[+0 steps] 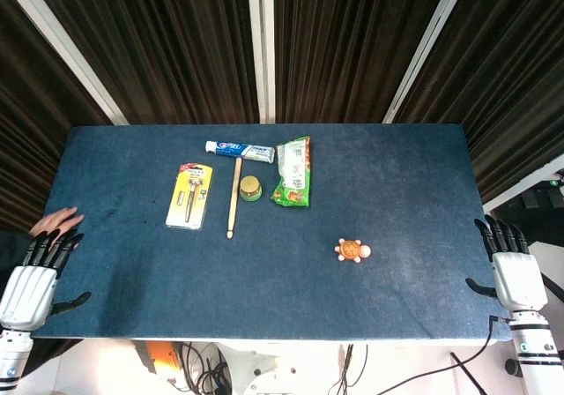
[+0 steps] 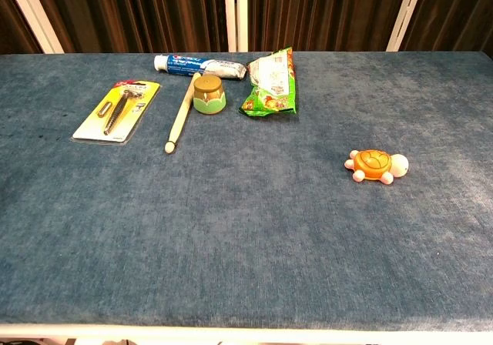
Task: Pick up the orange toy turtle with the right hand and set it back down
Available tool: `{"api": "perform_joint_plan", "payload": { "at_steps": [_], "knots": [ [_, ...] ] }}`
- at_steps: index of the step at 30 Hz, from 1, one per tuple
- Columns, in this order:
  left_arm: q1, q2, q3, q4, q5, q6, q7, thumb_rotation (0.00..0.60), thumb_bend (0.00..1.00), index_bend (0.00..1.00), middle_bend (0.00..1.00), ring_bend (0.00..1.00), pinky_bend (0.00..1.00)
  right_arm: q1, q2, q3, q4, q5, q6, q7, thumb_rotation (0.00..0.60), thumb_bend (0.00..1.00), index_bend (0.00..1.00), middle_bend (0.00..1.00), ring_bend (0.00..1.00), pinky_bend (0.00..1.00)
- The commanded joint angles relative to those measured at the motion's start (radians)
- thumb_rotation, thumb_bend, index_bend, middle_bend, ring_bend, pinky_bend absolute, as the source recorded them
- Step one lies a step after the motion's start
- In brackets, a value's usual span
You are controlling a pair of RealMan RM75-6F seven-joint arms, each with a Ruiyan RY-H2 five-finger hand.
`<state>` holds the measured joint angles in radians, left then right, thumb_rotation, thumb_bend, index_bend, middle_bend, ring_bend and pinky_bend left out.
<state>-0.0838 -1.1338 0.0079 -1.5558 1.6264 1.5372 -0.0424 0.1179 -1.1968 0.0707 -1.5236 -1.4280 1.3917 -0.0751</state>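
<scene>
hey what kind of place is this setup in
Probably a robot lab test bench: a blue cloth-covered table against dark curtains, with cables below, and assorted props like a toy turtle and toothpaste.

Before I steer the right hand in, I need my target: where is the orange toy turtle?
The orange toy turtle lies alone on the blue table's right half in the head view, nearer the right hand, below-right of the green snack packet.
</scene>
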Motion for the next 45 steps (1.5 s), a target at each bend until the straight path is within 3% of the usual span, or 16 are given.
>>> {"api": "perform_joint_plan", "payload": {
  "at_steps": [1, 13, 22, 34, 40, 45],
  "knots": [
    [0.000, 0.003, 0.001, -0.007, -0.003, -0.004, 0.013, 0.600, 0.00, 0.09, 0.06, 0.00, 0.00, 0.000, 0.001, 0.000, 0.000, -0.004, 0.002, 0.001, 0.600, 0.00, 0.00, 0.00, 0.00, 0.00],
    [0.002, 0.012, 0.009, -0.023, -0.019, -0.024, 0.035, 0.600, 0.00, 0.09, 0.06, 0.00, 0.00, 0.008, -0.018, 0.005, 0.001, 0.002, 0.000, -0.034, 0.600, 0.00, 0.00, 0.02, 0.00, 0.00],
    [-0.007, 0.014, 0.008, -0.019, -0.024, -0.042, 0.020, 0.600, 0.00, 0.09, 0.06, 0.00, 0.00, 0.118, -0.034, 0.020, -0.053, -0.026, -0.123, -0.155, 0.600, 0.05, 0.00, 0.11, 0.00, 0.00],
    [0.001, 0.022, 0.017, -0.003, -0.038, -0.050, -0.001, 0.600, 0.00, 0.10, 0.06, 0.00, 0.00, 0.293, -0.202, 0.044, -0.031, 0.026, -0.333, -0.314, 0.600, 0.11, 0.00, 0.13, 0.00, 0.00],
    [-0.004, 0.025, 0.022, 0.004, -0.046, -0.071, -0.017, 0.600, 0.00, 0.09, 0.06, 0.00, 0.00, 0.330, -0.268, 0.048, 0.022, 0.041, -0.350, -0.333, 0.600, 0.21, 0.09, 0.19, 0.00, 0.00],
    [-0.002, 0.023, 0.022, 0.015, -0.050, -0.072, -0.030, 0.600, 0.00, 0.10, 0.06, 0.00, 0.00, 0.352, -0.299, 0.047, 0.052, 0.058, -0.367, -0.346, 0.600, 0.23, 0.14, 0.21, 0.00, 0.00]
  ]
}}
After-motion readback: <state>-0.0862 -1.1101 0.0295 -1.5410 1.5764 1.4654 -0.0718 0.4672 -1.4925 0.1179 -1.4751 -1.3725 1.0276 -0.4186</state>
